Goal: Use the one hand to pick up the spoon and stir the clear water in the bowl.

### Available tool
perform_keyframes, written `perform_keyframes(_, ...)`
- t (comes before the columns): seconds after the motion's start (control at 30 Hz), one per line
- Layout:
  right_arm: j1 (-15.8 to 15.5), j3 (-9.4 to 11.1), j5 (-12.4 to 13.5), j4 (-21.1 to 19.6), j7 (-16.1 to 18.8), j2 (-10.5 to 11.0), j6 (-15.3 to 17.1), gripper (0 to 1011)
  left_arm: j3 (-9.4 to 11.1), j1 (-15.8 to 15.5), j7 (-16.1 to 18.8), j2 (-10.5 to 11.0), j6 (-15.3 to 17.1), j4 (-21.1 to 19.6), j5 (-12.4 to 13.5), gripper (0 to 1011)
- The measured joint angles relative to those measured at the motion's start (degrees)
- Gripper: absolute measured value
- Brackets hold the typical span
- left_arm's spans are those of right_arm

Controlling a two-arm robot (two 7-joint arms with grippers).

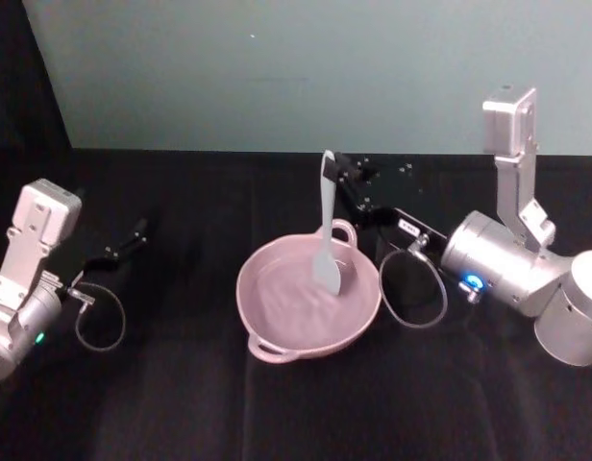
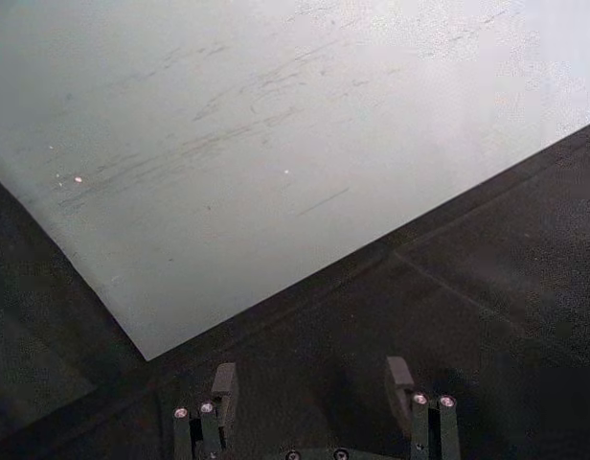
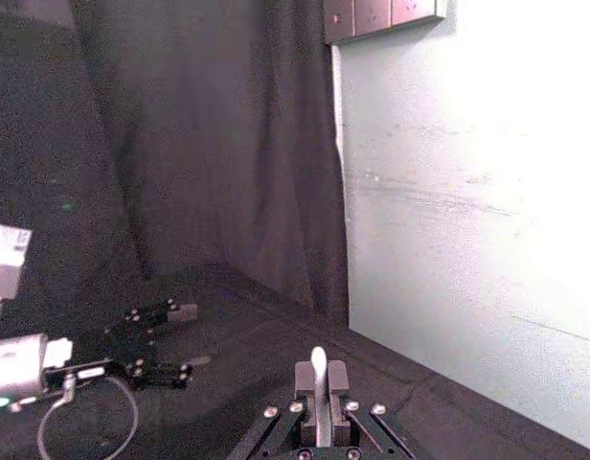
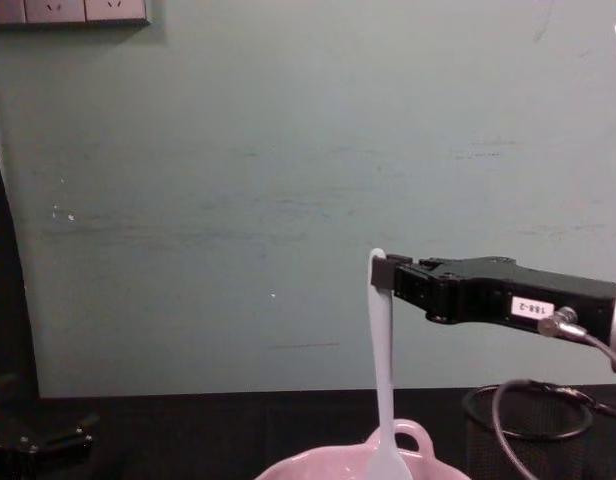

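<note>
Nearest the robot, one pale pink bowl [image 1: 250, 305] sits on the black table [image 1: 181, 413], holding clear water [image 1: 286, 303]. Two loop handles are counted on its rim, at 7 o'clock and at 1 o'clock.

One white spoon [image 1: 327, 240] stands in the bowl. Its flat blade rests in the water toward 2 o'clock, and its handle rises almost upright.

The right gripper [image 1: 338, 173] reaches in from 3 o'clock, its jaws clamped on the very top of the handle. The right wrist view confirms the handle end is pinched between them.

The left gripper [image 1: 137, 230] is parked above the table at 9 o'clock, well apart from the bowl, jaws apart and holding nothing.

One dark mesh cup [image 4: 523, 445] shows in the chest view at the bowl's 3 o'clock. Beyond everything is the pale wall [image 1: 277, 77].

Assessment: the step in hand appears to be the stirring.
- The grip sits high on a long handle, so small wrist motions will probably swing the blade widely.
- Slow, small circles should keep the blade submerged and off the bowl wall.
- Striking the rim could push the bowl or twist the spoon in the jaws.

Count: one bowl, one spoon, one cup, two grippers.
</note>
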Motion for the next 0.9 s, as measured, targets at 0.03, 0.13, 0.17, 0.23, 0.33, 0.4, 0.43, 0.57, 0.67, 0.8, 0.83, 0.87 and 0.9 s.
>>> perform_keyframes(0.03, -0.4, 0.0, 0.0, -0.5, 0.0, 0.2, 0.1, 85, 0.0, 0.0, 0.0, 0.0, 0.0, 0.0, 0.0, 1011)
perform_keyframes(0.13, -1.6, 0.0, 0.2, -2.2, 0.0, 0.8, 0.2, 85, 0.0, 0.0, 0.0, 0.0, 0.0, 0.0, 0.0, 1011)
perform_keyframes(0.17, -1.9, 0.0, 0.3, -2.6, 0.0, 0.9, 0.2, 85, 0.0, 0.0, 0.0, 0.0, 0.0, 0.0, 0.0, 1011)
perform_keyframes(0.23, -2.5, -0.1, 0.4, -3.4, 0.1, 1.1, 0.3, 84, 0.0, 0.0, 0.0, 0.0, 0.0, 0.0, 0.0, 1011)
perform_keyframes(0.33, -3.2, -0.9, 0.6, -4.6, 0.4, 0.9, 0.3, 85, 0.0, 0.0, 0.0, 0.0, 0.0, 0.0, 0.0, 1011)
perform_keyframes(0.4, -3.3, -1.3, 0.7, -4.7, 0.6, 0.7, 0.3, 85, 0.0, 0.0, 0.0, 0.0, 0.0, 0.0, 0.0, 1011)
perform_keyframes(0.43, -3.3, -1.7, 0.8, -4.7, 0.8, 0.4, 0.3, 85, 0.0, 0.0, 0.0, 0.0, 0.0, 0.0, 0.0, 1011)
perform_keyframes(0.57, -2.6, -2.7, 1.1, -4.0, 1.4, -0.6, 0.2, 85, 0.0, 0.0, 0.0, 0.0, 0.0, 0.0, 0.0, 1011)
perform_keyframes(0.67, -1.6, -3.3, 1.1, -2.9, 1.7, -1.4, 0.0, 84, 0.0, 0.0, 0.0, 0.0, 0.0, 0.0, 0.0, 1011)
perform_keyframes(0.8, 0.0, -3.8, 1.1, -0.6, 2.1, -2.6, -0.5, 85, 0.0, 0.0, 0.0, 0.0, 0.0, 0.0, 0.0, 1011)
perform_keyframes(0.83, 0.3, -3.9, 1.1, -0.1, 2.2, -2.8, -0.6, 85, 0.0, 0.0, 0.0, 0.0, 0.0, 0.0, 0.0, 1011)
perform_keyframes(0.87, 0.7, -4.0, 1.1, 0.5, 2.3, -3.0, -0.7, 85, 0.0, 0.0, 0.0, 0.0, 0.0, 0.0, 0.0, 1011)
perform_keyframes(0.9, 1.0, -4.1, 1.1, 1.0, 2.3, -3.2, -0.8, 85, 0.0, 0.0, 0.0, 0.0, 0.0, 0.0, 0.0, 1011)
